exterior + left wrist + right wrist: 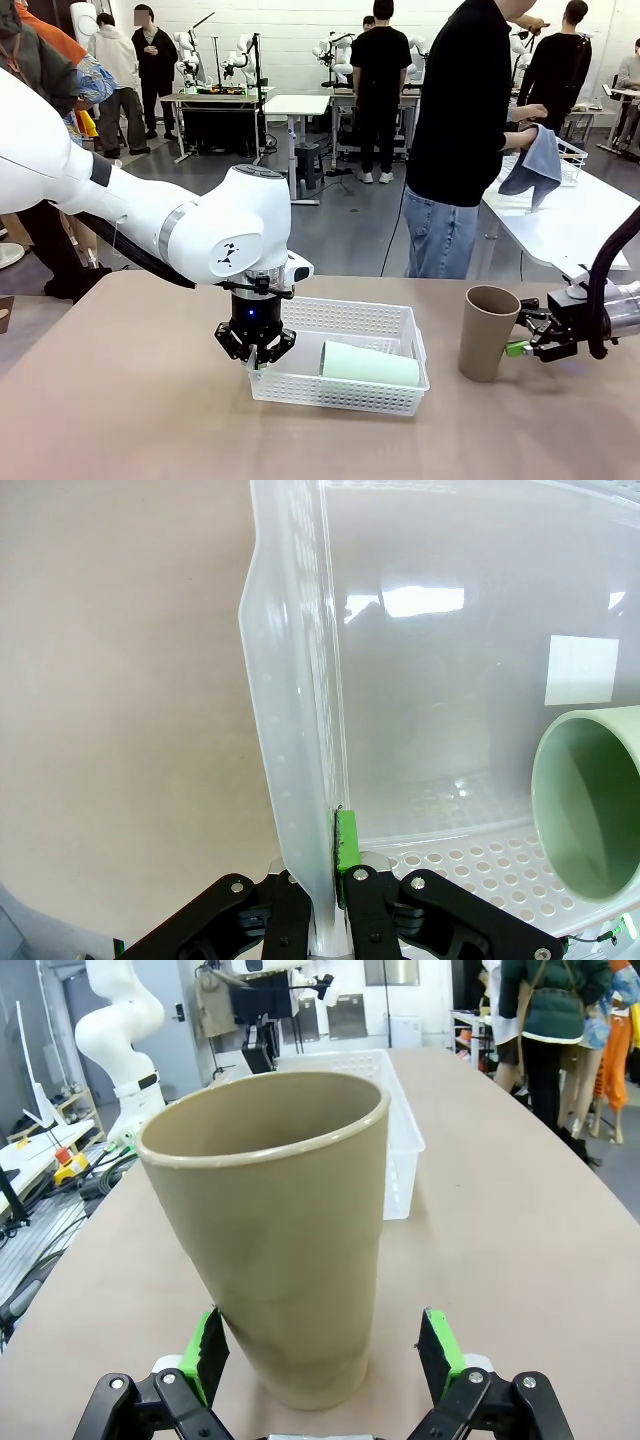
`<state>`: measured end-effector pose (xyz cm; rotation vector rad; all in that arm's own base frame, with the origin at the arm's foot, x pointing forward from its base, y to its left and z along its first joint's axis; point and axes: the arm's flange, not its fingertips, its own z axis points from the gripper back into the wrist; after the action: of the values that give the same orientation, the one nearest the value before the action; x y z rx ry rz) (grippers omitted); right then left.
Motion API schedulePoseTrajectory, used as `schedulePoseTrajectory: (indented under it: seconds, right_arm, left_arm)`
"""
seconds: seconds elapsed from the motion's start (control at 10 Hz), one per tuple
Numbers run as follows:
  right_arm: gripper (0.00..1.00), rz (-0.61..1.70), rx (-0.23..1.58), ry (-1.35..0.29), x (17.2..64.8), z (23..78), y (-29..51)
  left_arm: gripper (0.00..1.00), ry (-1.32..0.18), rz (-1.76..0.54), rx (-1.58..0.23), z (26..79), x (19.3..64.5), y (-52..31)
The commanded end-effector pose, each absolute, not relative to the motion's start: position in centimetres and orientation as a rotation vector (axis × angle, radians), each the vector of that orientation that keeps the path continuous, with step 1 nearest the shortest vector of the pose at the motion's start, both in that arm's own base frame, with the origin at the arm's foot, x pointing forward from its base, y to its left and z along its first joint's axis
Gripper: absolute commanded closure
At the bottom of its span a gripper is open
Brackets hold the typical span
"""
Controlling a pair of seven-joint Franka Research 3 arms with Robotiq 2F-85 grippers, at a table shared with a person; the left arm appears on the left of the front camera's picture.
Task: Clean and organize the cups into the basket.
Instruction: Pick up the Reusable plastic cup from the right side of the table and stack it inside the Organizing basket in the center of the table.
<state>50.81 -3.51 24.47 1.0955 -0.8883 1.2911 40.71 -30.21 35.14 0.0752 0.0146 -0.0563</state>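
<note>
The white lattice basket (396, 330) sits mid-table, and my left gripper (256, 352) is shut on its left end wall. In the left wrist view that gripper (331, 865) pinches the wall of the basket (296, 720), with one green pad (346, 840) showing inside. A mint green cup (369, 365) lies on its side in the basket, its open mouth (592, 802) facing this camera. A tan cup (488, 332) stands upright to the basket's right. My right gripper (527, 346) is open at its base. Its pads (207, 1350) are still just short of the tan cup (270, 1220).
A person stands at the far side holding a grey-blue cloth (535, 165) by a white side table (560, 225) with a wire rack (571, 160). The brown tabletop (130, 400) stretches left of the basket. In the right wrist view the basket (398, 1110) lies beyond the tan cup.
</note>
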Motion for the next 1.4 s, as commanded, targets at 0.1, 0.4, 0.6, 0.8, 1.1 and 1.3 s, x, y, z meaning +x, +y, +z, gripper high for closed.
schedulePoseTrajectory:
  seconds: [0.1,0.4,0.6,0.8,1.1,1.3]
  right_arm:
    - [0.0,1.352,1.12,-0.829,51.6,23.6,-2.1]
    - [0.0,1.36,1.133,-0.812,51.6,23.4,-1.9]
    - [0.0,1.394,1.166,-0.79,51.4,23.2,-1.5]
    - [0.0,1.429,1.187,-0.827,51.4,22.9,-0.5]
    - [0.0,1.444,1.228,-0.858,51.5,22.6,0.9]
    - [0.0,1.448,1.24,-0.869,51.4,22.5,1.5]
  left_arm:
    - [1.0,0.015,-0.062,0.081,35.0,40.6,-30.3]
    - [1.0,0.015,-0.062,0.081,35.0,40.6,-30.3]
    - [1.0,0.015,-0.062,0.081,35.0,40.6,-30.3]
    - [1.0,0.015,-0.062,0.081,35.0,40.6,-30.3]
    - [1.0,0.015,-0.062,0.081,35.0,40.6,-30.3]
    - [1.0,0.015,-0.062,0.081,35.0,40.6,-30.3]
